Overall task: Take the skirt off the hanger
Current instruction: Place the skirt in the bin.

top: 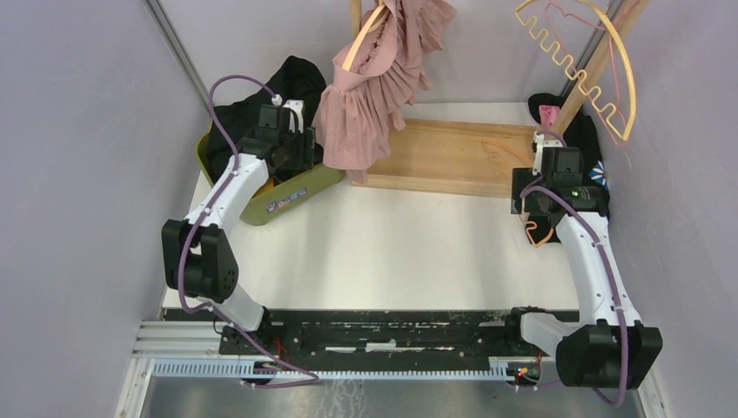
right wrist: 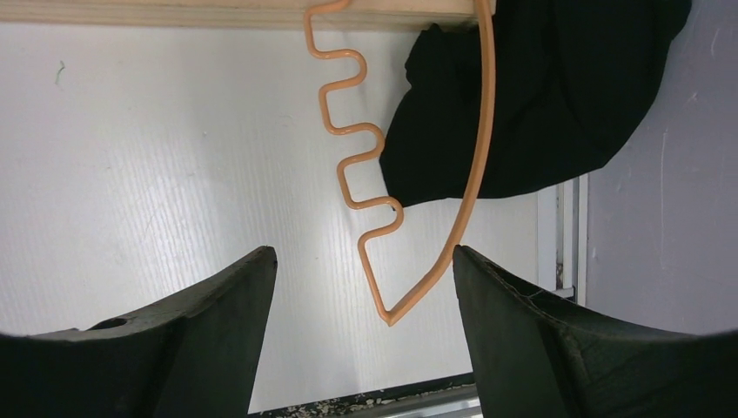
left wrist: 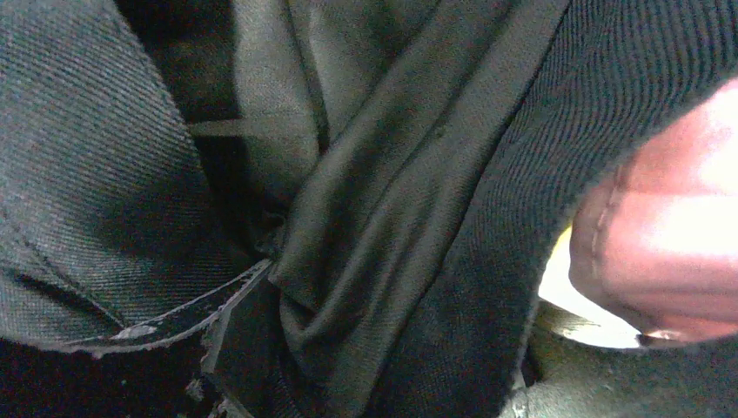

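Note:
A pink ruffled skirt (top: 374,87) hangs on an orange hanger (top: 358,42) at the back centre, its hem reaching down to the wooden board. My left gripper (top: 291,144) is just left of the hem, over black clothes in a bin. Its wrist view is filled with black fabric (left wrist: 365,218), with pink cloth (left wrist: 670,218) at the right edge, and its fingers are hidden. My right gripper (top: 544,205) is open and empty, well above the table. An orange wire hanger (right wrist: 392,200) lies on the table below its open fingers (right wrist: 218,305).
A yellow-green bin (top: 296,198) holds black clothes (top: 287,83) at the back left. A wooden board (top: 461,157) lies at the back. An empty yellow hanger (top: 583,61) hangs on a wooden pole at the back right. Black cloth (right wrist: 522,96) is piled by the right wall.

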`<state>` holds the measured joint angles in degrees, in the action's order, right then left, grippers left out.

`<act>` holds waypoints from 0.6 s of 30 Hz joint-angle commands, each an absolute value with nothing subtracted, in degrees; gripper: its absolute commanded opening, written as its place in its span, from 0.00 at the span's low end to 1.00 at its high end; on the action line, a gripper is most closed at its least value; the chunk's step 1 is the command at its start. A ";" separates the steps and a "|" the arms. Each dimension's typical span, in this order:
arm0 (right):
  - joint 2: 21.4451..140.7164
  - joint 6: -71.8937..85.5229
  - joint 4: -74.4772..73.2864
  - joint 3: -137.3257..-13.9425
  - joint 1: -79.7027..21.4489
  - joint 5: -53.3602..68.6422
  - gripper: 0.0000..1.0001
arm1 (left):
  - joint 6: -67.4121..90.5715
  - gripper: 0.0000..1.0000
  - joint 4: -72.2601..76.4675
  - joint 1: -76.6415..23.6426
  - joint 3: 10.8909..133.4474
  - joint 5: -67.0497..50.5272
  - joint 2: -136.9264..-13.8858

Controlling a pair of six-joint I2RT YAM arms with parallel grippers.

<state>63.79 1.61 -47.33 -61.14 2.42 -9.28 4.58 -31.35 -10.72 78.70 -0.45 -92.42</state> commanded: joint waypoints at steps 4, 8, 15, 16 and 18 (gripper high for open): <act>67.43 0.48 -42.24 -61.33 6.98 -11.95 0.80 | 3.56 0.73 -32.45 -11.61 80.70 1.96 -89.44; 71.73 -0.06 -41.12 -62.86 9.03 -12.40 0.80 | 4.01 0.72 -31.65 -11.69 79.00 0.14 -88.38; 81.90 -0.42 -37.27 -67.45 13.91 -8.67 0.79 | 0.57 0.72 -33.14 -11.65 78.13 4.57 -86.71; 83.46 -0.80 -36.85 -68.28 14.32 -8.58 0.79 | 0.39 0.72 -33.28 -11.51 78.18 4.80 -86.64; 86.31 -1.04 -36.38 -70.35 15.16 -7.54 0.79 | 0.63 0.72 -33.23 -11.28 78.22 4.65 -86.62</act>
